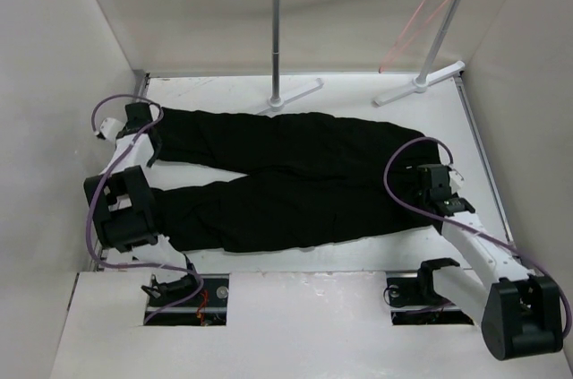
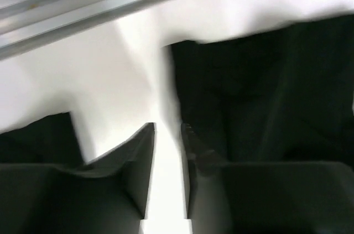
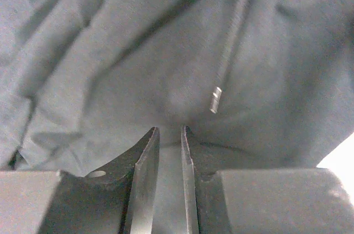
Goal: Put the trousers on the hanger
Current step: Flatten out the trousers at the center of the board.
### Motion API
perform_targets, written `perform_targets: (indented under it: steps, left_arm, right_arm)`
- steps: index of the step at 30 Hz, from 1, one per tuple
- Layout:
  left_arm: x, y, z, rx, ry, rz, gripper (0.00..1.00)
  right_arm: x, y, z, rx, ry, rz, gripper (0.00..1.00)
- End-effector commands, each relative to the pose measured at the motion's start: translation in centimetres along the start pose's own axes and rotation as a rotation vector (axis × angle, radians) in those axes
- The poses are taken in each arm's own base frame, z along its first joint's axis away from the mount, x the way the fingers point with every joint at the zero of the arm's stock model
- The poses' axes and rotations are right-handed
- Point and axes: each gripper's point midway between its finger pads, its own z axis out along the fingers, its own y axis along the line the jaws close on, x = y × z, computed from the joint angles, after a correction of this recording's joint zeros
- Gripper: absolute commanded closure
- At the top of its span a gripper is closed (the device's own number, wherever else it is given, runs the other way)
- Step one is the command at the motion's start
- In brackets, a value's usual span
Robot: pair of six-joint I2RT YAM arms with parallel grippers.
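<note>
The black trousers [image 1: 295, 177] lie flat across the table, legs to the left and waist to the right. The thin pinkish-red hanger [image 1: 419, 16] hangs from the right end of the rack's bar, far from both arms. My left gripper [image 1: 143, 124] is low over the end of the upper leg. In the left wrist view its jaws [image 2: 167, 129] stand slightly open over bare white table, with the leg's edge [image 2: 260, 90] just right of them. My right gripper [image 1: 428, 184] is at the waist; its jaws [image 3: 170, 130] are slightly open just above the cloth [image 3: 138, 40], holding nothing.
A grey metal rack [image 1: 277, 30] with white joints stands at the back, its feet on the table. White walls close in both sides. A metal rail [image 2: 83, 1] runs along the table edge by the left gripper. A drawstring tip [image 3: 215, 99] lies on the waist cloth.
</note>
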Motion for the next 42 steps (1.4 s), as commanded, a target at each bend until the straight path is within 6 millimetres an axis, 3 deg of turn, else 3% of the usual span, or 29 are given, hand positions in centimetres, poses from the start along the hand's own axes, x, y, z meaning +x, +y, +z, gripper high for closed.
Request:
perform_targets:
  steps: [1,4,7,9,11,14,18,20,22,24,28,33,37,42]
  left_arm:
    - [0.5,4.9,0.2,-0.113,0.012,-0.047,0.64]
    - [-0.6,4.7,-1.6,-0.032,0.014,-0.108,0.49]
    - [-3.0,3.0,-5.0,0.075,-0.090,-0.126,0.48]
    - [-3.7,1.2,-6.4,0.125,-0.126,-0.109,0.48]
    - [-3.7,-1.3,-6.6,0.157,-0.124,-0.056,0.48]
    - [-4.1,-5.2,-5.5,0.160,-0.141,0.074,0.50]
    - [-4.7,-7.2,-3.0,0.097,-0.160,0.194,0.53]
    - [-4.7,-7.6,-1.9,0.079,-0.146,0.216,0.56]
    - [-4.5,-7.5,-1.0,0.061,-0.130,0.233,0.57]
    - [-4.2,-7.2,-0.2,0.051,-0.113,0.241,0.57]
    - [-3.8,-6.2,1.1,0.033,-0.080,0.241,0.51]
    - [-2.8,-6.8,2.0,0.105,-0.022,0.225,0.43]
    - [-1.6,-6.9,2.3,0.160,0.018,0.219,0.48]
    - [-0.6,-5.2,3.4,0.126,0.039,0.211,0.49]
  right_arm:
    - [0.0,-0.7,-0.8,-0.006,-0.019,0.035,0.72]
    - [-1.7,0.4,-2.7,-0.058,-0.075,0.019,0.60]
    - [-4.3,2.9,-4.9,-0.136,-0.146,0.006,0.42]
    - [-6.2,5.0,-5.9,-0.178,-0.183,-0.006,0.39]
    - [-7.7,7.3,-6.2,-0.220,-0.204,-0.023,0.48]
    - [-10.6,10.3,-5.1,-0.236,-0.227,-0.034,0.80]
    - [-16.1,11.1,-2.5,-0.205,-0.247,0.021,0.83]
    - [-19.0,10.3,-0.6,-0.147,-0.277,0.028,0.77]
    - [-20.4,9.1,1.8,-0.075,-0.268,0.035,0.63]
    - [-21.1,7.6,4.3,-0.019,-0.250,0.054,0.49]
    - [-21.7,5.6,7.8,0.028,-0.219,0.083,0.38]
    - [-22.3,4.8,10.5,0.069,-0.182,0.076,0.33]
    - [-22.0,4.2,10.9,0.093,-0.185,0.076,0.32]
    - [-21.5,4.1,11.8,0.102,-0.166,0.095,0.32]
